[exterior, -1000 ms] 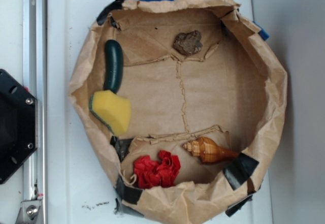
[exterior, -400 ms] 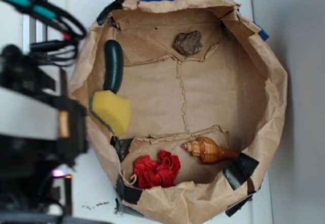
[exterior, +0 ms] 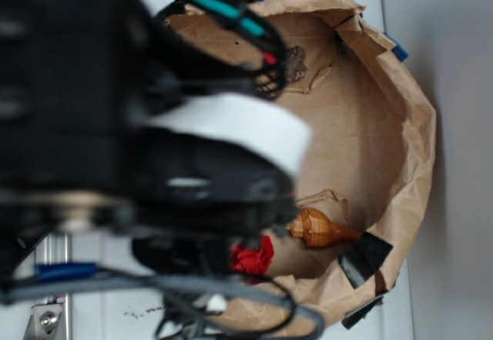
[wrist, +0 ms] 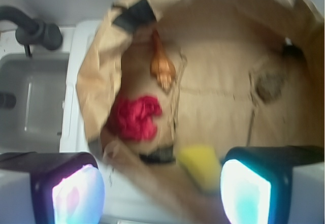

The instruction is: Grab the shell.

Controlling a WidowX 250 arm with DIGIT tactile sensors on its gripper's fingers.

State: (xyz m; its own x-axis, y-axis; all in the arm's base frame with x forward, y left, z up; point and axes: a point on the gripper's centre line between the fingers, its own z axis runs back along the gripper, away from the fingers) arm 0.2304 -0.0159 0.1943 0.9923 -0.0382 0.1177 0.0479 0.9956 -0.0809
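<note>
The shell (exterior: pixel 320 230), glossy orange-brown with pale bands and a pointed tail, lies in the front right part of the brown paper basin (exterior: pixel 416 147). In the wrist view the shell (wrist: pixel 161 66) shows at the upper middle, far from the fingers. My gripper (wrist: pixel 161 196) is open and empty, its two lit pads (wrist: pixel 78 198) wide apart over the basin's near rim. In the exterior view the blurred black arm (exterior: pixel 139 139) fills the left half and hides the gripper itself.
A red ruffled cloth (exterior: pixel 253 257) (wrist: pixel 134 117) lies left of the shell. A yellow sponge (wrist: pixel 199 165) sits near the right pad. A grey-brown rock (exterior: pixel 296 62) (wrist: pixel 269 86) lies at the far side. A sink (wrist: pixel 30 107) and black faucet (wrist: pixel 33 30) are beside the basin.
The arm has swung in from the left and now covers the left half of the exterior view, hiding the sponge and the green object. The shell, cloth and rock have not moved.
</note>
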